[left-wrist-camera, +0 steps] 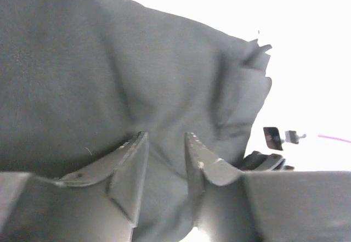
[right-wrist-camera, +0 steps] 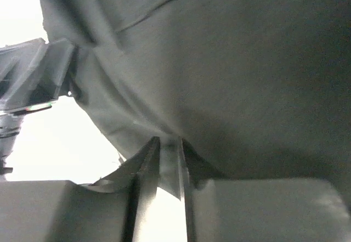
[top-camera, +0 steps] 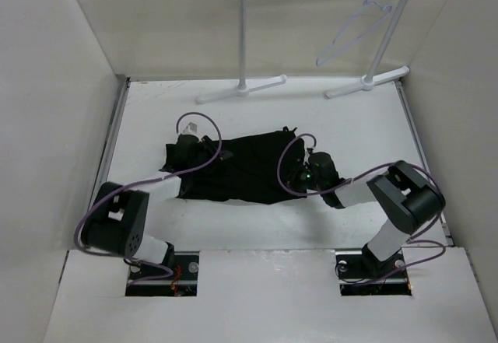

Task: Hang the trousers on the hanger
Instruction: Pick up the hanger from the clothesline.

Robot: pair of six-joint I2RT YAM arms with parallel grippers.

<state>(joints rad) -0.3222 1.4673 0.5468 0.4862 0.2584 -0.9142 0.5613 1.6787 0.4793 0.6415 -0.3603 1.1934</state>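
Note:
The black trousers (top-camera: 241,168) lie spread flat in the middle of the white table (top-camera: 350,125). My left gripper (top-camera: 185,150) is at their left end. In the left wrist view its jaws (left-wrist-camera: 166,138) stand a little apart with dark cloth (left-wrist-camera: 109,61) lying beyond them. My right gripper (top-camera: 311,168) is at the right end. Seen from the right wrist, its jaws (right-wrist-camera: 168,142) are nearly together with nothing between them. The pale wire hanger (top-camera: 354,32) hangs by its hook from the rack rail at the back right, far from both grippers.
The white clothes rack stands at the back, with its left pole (top-camera: 243,40) and right pole (top-camera: 389,40) on feet that reach onto the table. White walls close in the left, right and back sides. Purple cables loop over both arms.

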